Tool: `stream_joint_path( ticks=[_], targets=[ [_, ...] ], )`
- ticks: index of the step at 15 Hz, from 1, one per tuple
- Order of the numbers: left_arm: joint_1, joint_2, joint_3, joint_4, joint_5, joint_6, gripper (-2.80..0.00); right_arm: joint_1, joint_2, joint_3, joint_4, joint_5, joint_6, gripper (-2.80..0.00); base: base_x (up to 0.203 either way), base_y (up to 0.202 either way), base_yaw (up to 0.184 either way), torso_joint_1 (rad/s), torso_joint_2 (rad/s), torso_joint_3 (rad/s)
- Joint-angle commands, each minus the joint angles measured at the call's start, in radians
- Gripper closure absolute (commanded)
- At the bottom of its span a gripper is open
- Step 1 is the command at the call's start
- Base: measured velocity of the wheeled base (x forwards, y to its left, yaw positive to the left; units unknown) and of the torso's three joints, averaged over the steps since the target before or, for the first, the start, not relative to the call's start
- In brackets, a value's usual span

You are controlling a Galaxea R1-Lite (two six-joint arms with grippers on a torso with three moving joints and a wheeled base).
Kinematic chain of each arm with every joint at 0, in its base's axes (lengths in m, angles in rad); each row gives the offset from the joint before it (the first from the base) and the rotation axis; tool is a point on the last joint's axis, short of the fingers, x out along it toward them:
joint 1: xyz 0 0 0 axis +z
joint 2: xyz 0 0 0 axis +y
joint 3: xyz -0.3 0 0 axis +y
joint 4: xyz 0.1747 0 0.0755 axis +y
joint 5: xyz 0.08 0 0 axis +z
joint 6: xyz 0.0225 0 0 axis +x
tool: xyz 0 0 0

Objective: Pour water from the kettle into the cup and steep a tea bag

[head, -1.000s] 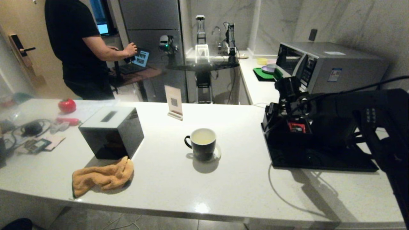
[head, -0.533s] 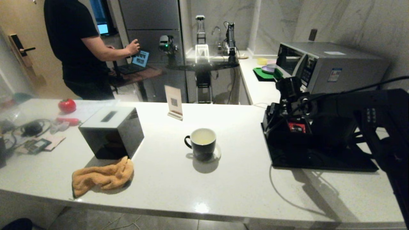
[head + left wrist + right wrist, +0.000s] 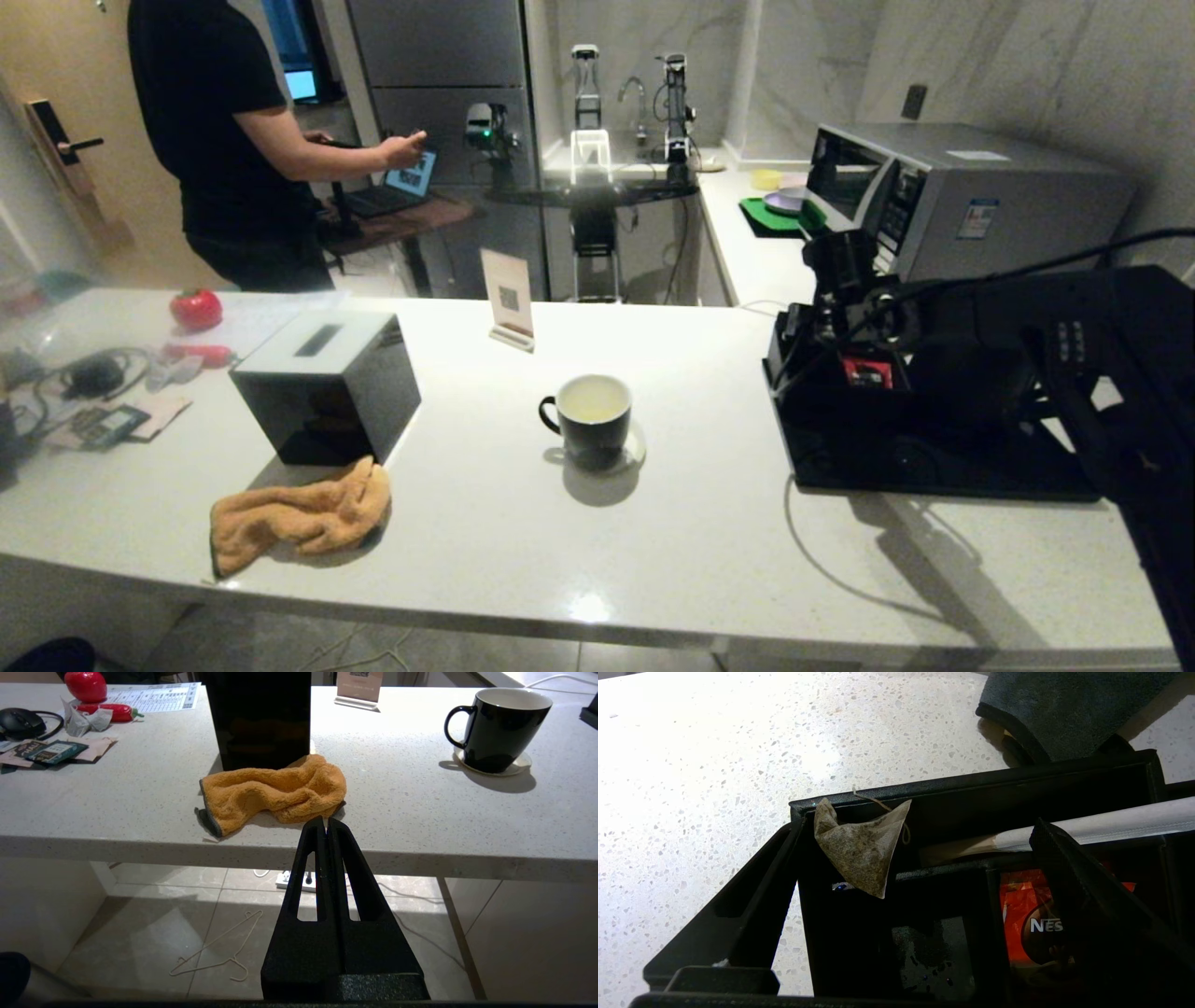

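- Two arms noted. Right gripper point(image 3: 896, 914) at work over the black compartment tray point(image 3: 934, 467) on the robot's right side of the bench point(image 3: 709, 560); fingers apart, nothing clamped. Tea bag point(image 3: 859, 849) sits between them, propped against the tray's rim wall, string draped over the edge. Judged: fingers straddle the bag ready to close on it.
- Left gripper point(image 3: 326, 826) idle, low, off the bench's near edge; fingers together, holding nothing.
- Cup point(image 3: 590, 420) stands upright on a small coaster point(image 3: 635, 453), mid-bench, handle toward the robot's left. Well apart from the tray, so judged to leave a free path for bringing the bag over.
- Water point(image 3: 592, 399) already in cup, pale yellowish vs. white inside. Pour step judged done; steeping not yet.
- Kettle: cannot make it out; right arm blocks the tray area in head view.
- Red sachet point(image 3: 1027, 919) in adjoining compartment, not touched.
- Also on bench: orange cloth point(image 3: 299, 518), black box point(image 3: 327, 387).
- Risk, judged: thin bag near wall; fingers may catch the rim instead.
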Motion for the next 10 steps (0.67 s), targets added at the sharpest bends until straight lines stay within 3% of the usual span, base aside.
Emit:
stream_joint_path(
  ticks=[1,10],
  targets=[
    [0.0,0.0,0.0,0.0,0.001,0.0,0.0,0.0,0.007,0.0,0.0,-0.002,0.002,-2.8,0.0,0.0,0.0,0.0,0.0,0.0],
    [0.0,0.0,0.0,0.0,0.0,0.0,0.0,-0.006,0.015,0.0,-0.002,-0.003,-0.003,-2.8,0.0,0.0,0.0,0.0,0.0,0.0]
  ],
)
